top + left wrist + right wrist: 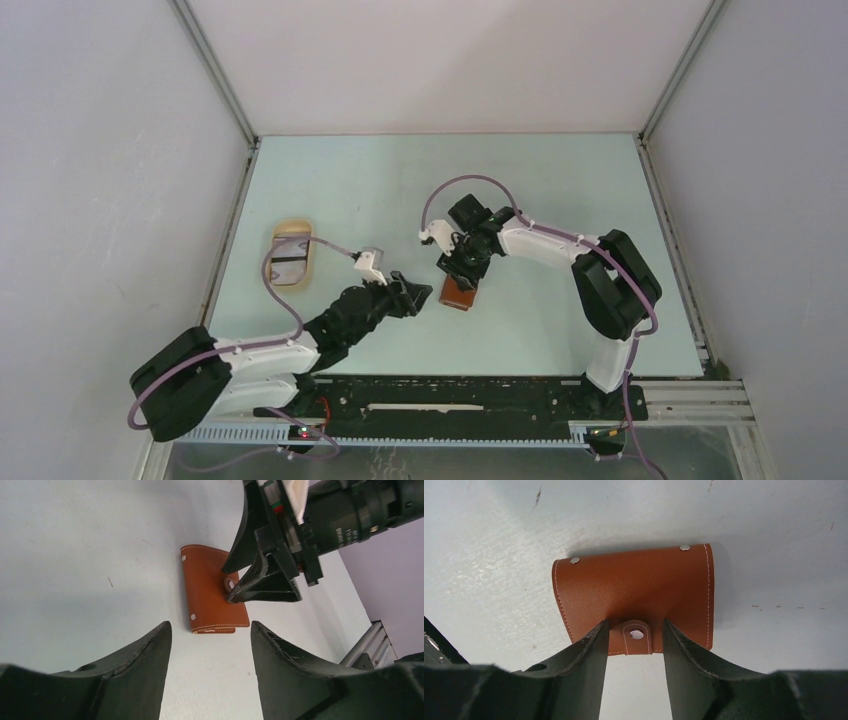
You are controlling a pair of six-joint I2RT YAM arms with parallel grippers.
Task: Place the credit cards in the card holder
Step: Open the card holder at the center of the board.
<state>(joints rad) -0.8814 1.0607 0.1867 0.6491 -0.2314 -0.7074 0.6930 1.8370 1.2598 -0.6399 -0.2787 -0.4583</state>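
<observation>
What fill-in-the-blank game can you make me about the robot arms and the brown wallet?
1. The card holder is folded ___, so no card slots show.
2. The right gripper stands over the snap tab, with one finger on each ___.
3. The left gripper hovers nearby, open and holding ___.
4. The beige tray sits away from the card holder, on the robot's ___ side.

Missing words: shut; side; nothing; left.

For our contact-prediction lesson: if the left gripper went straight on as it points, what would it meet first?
Probably the right gripper, standing ahead over the card holder's snap tab. Depth is unclear.
</observation>
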